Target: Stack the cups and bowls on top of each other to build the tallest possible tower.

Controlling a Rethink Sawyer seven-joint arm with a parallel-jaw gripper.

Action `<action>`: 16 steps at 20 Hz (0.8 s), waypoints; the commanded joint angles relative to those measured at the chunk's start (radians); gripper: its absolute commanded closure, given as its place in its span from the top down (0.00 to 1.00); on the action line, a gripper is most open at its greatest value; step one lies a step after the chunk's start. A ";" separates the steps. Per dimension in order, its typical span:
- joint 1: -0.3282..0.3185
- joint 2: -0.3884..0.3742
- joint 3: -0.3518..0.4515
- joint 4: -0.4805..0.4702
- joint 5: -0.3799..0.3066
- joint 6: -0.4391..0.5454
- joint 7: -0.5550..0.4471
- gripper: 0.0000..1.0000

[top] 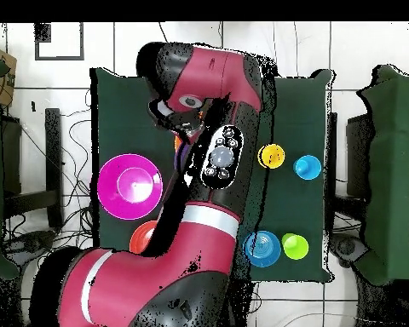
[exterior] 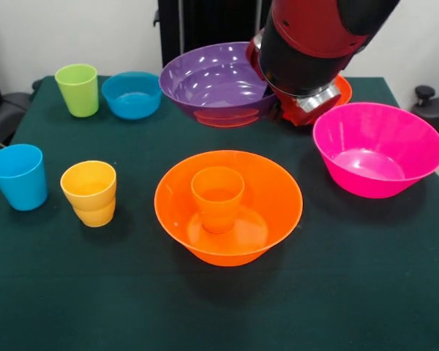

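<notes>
One arm (exterior: 314,44) holding up purple bowl (exterior: 216,80).

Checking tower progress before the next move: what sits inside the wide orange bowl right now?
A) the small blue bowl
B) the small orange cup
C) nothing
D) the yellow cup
B: in the front view the small orange cup stands upright in the middle of the wide orange bowl; the yellow cup stands on the table beside it.
</notes>
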 commanded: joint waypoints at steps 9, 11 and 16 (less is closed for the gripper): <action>-0.034 0.040 0.033 -0.048 -0.004 -0.071 0.150 0.00; -0.035 0.054 0.034 -0.072 0.000 -0.056 0.155 0.00; -0.027 0.130 0.017 -0.204 0.027 0.001 0.224 0.00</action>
